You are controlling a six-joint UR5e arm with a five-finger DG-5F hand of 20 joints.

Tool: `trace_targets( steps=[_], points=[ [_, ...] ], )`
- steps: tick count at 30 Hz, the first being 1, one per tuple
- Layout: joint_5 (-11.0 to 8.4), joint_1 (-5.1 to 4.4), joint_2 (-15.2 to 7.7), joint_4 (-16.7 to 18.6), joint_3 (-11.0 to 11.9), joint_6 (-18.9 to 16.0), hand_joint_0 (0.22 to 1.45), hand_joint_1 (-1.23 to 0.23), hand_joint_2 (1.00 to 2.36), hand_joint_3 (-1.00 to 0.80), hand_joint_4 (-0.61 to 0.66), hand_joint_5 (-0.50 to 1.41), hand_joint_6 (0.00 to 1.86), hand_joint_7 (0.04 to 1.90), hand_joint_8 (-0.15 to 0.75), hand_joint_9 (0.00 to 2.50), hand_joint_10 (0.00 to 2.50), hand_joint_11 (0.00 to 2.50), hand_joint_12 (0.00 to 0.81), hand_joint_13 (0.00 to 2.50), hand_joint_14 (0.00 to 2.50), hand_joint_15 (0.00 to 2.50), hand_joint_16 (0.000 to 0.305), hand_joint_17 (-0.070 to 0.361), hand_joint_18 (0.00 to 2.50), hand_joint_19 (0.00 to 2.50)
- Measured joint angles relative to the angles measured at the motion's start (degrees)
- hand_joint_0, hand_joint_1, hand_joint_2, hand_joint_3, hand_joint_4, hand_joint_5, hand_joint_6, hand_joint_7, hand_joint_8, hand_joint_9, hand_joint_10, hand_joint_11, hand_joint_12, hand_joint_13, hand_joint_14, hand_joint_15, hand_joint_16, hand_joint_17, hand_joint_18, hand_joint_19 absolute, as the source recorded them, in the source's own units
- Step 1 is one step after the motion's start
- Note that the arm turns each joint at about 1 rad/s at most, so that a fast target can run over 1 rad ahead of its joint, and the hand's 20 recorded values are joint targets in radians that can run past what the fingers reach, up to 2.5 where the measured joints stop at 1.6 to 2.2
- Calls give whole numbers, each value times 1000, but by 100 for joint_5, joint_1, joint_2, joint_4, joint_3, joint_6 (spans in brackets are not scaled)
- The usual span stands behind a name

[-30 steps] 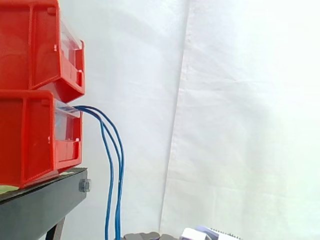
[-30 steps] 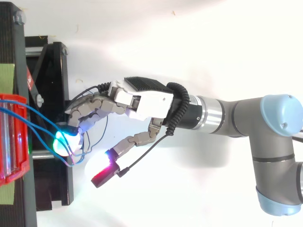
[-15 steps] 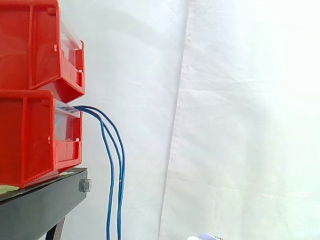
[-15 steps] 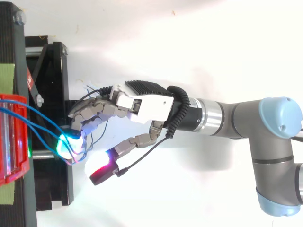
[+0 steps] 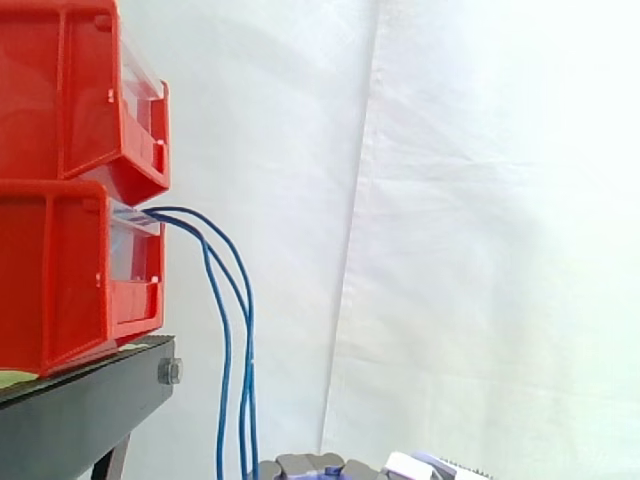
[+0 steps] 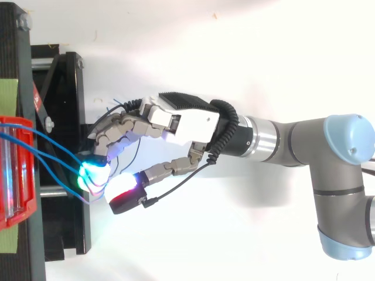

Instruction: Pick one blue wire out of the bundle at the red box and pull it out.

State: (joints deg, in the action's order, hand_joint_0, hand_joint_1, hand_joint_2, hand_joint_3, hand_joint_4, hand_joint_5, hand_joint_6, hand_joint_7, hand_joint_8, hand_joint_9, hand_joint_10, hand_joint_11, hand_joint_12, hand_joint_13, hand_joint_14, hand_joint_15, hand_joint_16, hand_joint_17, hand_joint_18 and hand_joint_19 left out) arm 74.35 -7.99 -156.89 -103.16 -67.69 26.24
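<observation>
1. In the top view my robot hand (image 6: 181, 123) comes in from the right with its fingers curled, and the glowing fingertips (image 6: 94, 171) sit close to the thumb.
2. It pinches the blue wires (image 5: 248, 320) between them. I cannot tell how many it has caught.
3. The blue wires leave the lower red bin (image 5: 60, 280), arch outward and hang down just beside the black stand (image 5: 85, 408).

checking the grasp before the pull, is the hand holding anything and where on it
The hand has its fingers curled round the blue wires, on the hanging stretch just out from the red bin; how many is unclear.
</observation>
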Motion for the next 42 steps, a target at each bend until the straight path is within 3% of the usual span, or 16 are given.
trace_targets(
  steps=[8,31,36,42],
  points=[
    [1,24,0,213,-14,95,614,-743,1016,-193,77,-208,925,793,309,966,9,785,415,858,18,547,57,128,612,377],
    [-3,-9,4,242,-92,115,614,-714,1010,-22,11,-189,958,804,345,1046,8,787,454,903,18,548,65,146,690,368],
    [-10,22,78,294,-147,78,617,-717,1006,-5,0,-185,958,811,350,1063,8,787,460,910,18,552,66,149,699,364],
    [-17,68,331,248,-420,-78,618,-719,1004,6,-7,-180,958,814,355,1072,9,787,465,915,17,549,67,150,706,369]
  ],
)
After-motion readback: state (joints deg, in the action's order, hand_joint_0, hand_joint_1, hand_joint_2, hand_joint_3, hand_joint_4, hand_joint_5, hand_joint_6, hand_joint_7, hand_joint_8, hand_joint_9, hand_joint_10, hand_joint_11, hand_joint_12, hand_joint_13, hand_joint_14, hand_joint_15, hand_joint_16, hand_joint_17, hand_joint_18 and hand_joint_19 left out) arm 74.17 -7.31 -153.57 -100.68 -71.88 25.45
